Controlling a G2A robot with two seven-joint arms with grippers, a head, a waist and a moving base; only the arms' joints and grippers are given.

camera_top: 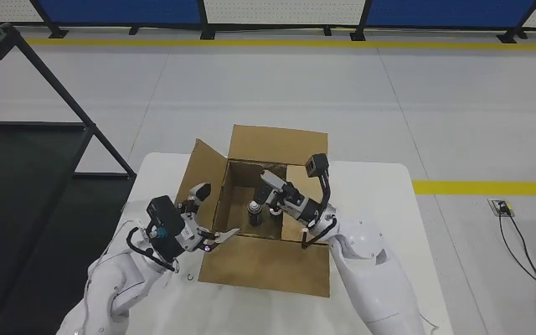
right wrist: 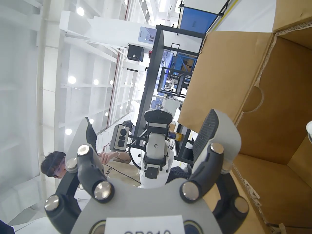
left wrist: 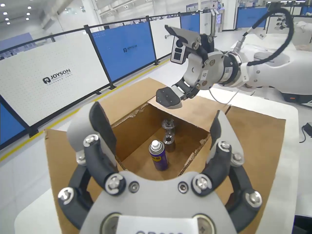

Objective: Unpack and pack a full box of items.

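Wide apart and empty, the left jaws hang just outside the near-left corner of the cardboard box [left wrist: 256, 142], their fingers [left wrist: 100, 122] pointed toward its open top, the left arm [camera_top: 126, 276] bent low over the white counter [camera_top: 377, 180]. Down on the box floor, well below those jaws, a blue spray can [left wrist: 158, 157] stands upright, with a metal cylindrical part [left wrist: 169, 137] just behind it. Spread and holding nothing too, the right jaws hover over the opening, above both items without touching them, the right arm [camera_top: 368, 260] coming in across the box's right side.
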